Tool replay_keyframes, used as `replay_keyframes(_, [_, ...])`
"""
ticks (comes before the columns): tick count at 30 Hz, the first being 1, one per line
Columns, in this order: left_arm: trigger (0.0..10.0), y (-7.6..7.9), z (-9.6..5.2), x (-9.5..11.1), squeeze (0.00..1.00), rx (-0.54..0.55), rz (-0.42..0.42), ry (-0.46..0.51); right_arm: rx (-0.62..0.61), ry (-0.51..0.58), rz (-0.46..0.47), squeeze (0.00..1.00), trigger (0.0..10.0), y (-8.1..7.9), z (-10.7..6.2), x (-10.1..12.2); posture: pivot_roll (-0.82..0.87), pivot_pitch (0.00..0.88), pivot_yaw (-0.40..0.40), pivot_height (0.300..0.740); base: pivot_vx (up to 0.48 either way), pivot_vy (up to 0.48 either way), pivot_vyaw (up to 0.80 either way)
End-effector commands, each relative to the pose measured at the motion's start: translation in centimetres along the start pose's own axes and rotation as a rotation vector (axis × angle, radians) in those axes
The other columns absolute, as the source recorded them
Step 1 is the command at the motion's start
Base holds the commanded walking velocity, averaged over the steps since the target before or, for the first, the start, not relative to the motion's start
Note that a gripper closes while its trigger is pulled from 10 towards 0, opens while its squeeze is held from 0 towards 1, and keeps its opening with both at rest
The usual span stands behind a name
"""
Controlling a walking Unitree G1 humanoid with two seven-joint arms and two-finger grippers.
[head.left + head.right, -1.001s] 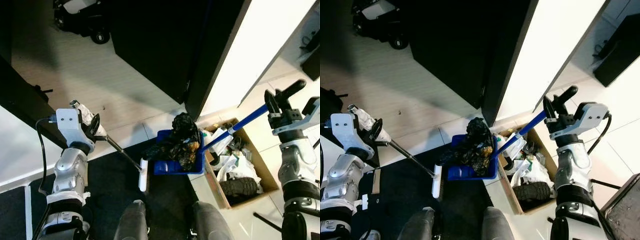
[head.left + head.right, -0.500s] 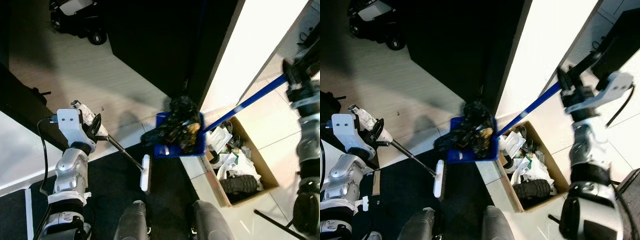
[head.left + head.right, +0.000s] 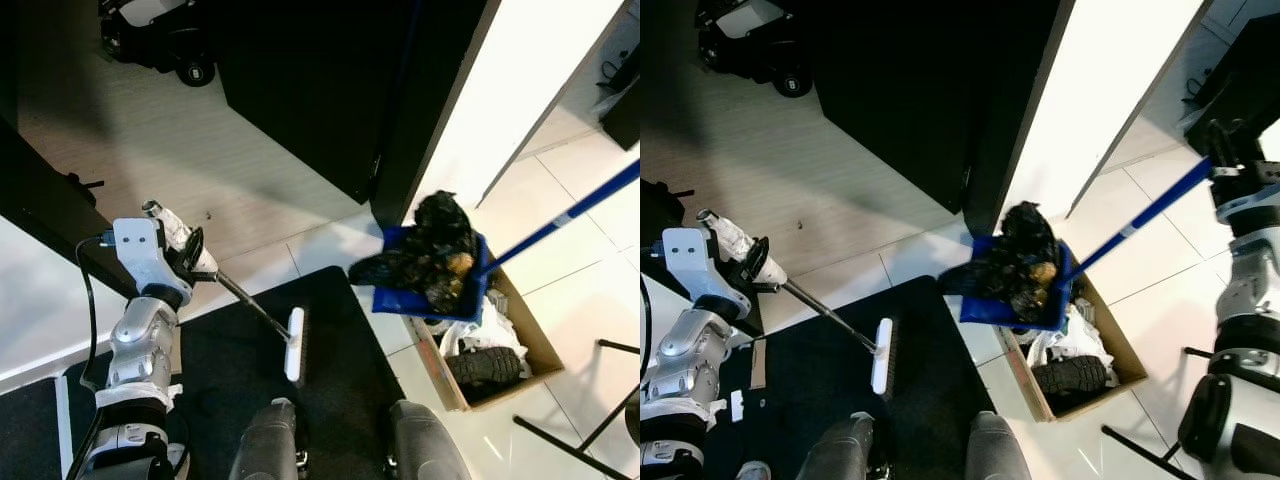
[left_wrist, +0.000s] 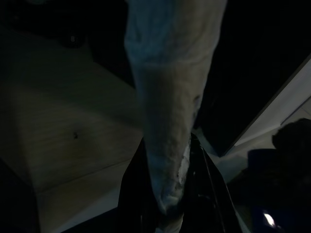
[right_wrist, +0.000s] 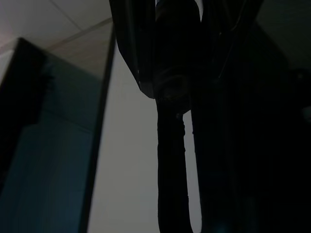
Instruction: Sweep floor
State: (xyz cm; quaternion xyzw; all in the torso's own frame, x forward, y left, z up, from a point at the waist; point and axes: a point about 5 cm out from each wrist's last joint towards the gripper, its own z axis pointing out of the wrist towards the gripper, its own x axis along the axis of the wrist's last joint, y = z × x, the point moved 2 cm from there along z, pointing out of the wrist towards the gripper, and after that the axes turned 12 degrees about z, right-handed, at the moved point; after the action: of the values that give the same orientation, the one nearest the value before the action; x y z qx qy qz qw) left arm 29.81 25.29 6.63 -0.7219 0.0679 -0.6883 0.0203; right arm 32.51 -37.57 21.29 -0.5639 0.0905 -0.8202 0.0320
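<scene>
Right eye view shows the right gripper [image 3: 1228, 150] raised high at the robot's right side, its black fingers pressed around the top of the long blue handle [image 3: 1145, 218] of a blue plastic dustpan [image 3: 1025, 300]. The dustpan hangs in the air, tilted, above the far edge of an open brown cardboard box [image 3: 1115, 345] that stands on the glossy white tile floor [image 3: 1140, 270]. A heap of dark crumpled rubbish [image 3: 1015, 262] lies in the dustpan. Inside the box are white plastic bags [image 3: 1070, 340] and a black shoe [image 3: 1072, 377].

The left gripper [image 3: 185, 255] is at the robot's left side, its fingers clamped on the pale wrapped grip [image 3: 170, 225] of a broom with a thin dark metal stick [image 3: 250, 308]. The white broom head [image 3: 295, 343] rests on a black floor mat [image 3: 230, 350], well apart from the dustpan. The robot's two grey legs [image 3: 340, 440] stand on the same mat. Behind the box rises an open black door [image 3: 330, 90] beside a white wall [image 3: 520, 70].
</scene>
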Motion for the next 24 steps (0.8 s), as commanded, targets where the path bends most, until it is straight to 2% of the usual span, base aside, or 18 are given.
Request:
replay_keyframes(1, [10.0,0.1,0.0,0.6,0.00,-0.001,-0.012,0.042,-0.053,0.090,-0.118,0.00,10.0,1.1,0.3,2.8,-0.03,0.079,0.008,0.740,0.000,0.000,0.00])
replay_keyframes(7, [10.0,0.1,0.0,0.7,0.00,-0.001,-0.011,0.044,-0.089,0.098,-0.198,0.00,10.0,1.6,0.3,3.5,-0.02,0.079,0.009,0.740,0.000,0.000,0.00])
replay_keyframes(9, [10.0,0.1,0.0,0.7,0.00,0.000,-0.009,0.046,-0.121,0.109,-0.305,0.00,10.0,1.9,0.3,4.1,-0.02,0.081,0.010,0.740,0.000,0.000,0.00])
replay_keyframes(12, [10.0,0.0,0.0,0.7,0.00,0.001,-0.007,0.048,-0.132,0.118,-0.358,0.00,10.0,1.8,0.3,4.4,-0.02,0.081,0.008,0.740,0.000,0.000,0.00])
replay_keyframes(16, [10.0,0.0,0.0,0.7,0.00,0.001,-0.007,0.049,-0.110,0.113,-0.367,0.00,10.0,1.3,0.6,4.1,-0.02,0.081,0.007,0.740,0.000,0.000,0.00])
replay_keyframes(18, [10.0,0.0,-0.1,0.7,0.00,0.004,-0.007,0.050,-0.023,0.090,-0.369,0.00,10.0,-0.2,1.1,3.1,-0.02,0.081,0.003,0.740,0.000,0.000,0.00])
replay_keyframes(24, [10.0,0.0,-0.2,0.7,0.00,0.004,-0.009,0.050,0.051,0.072,-0.335,0.00,10.0,-1.6,1.5,2.0,-0.02,0.083,0.002,0.740,0.000,0.000,0.00])
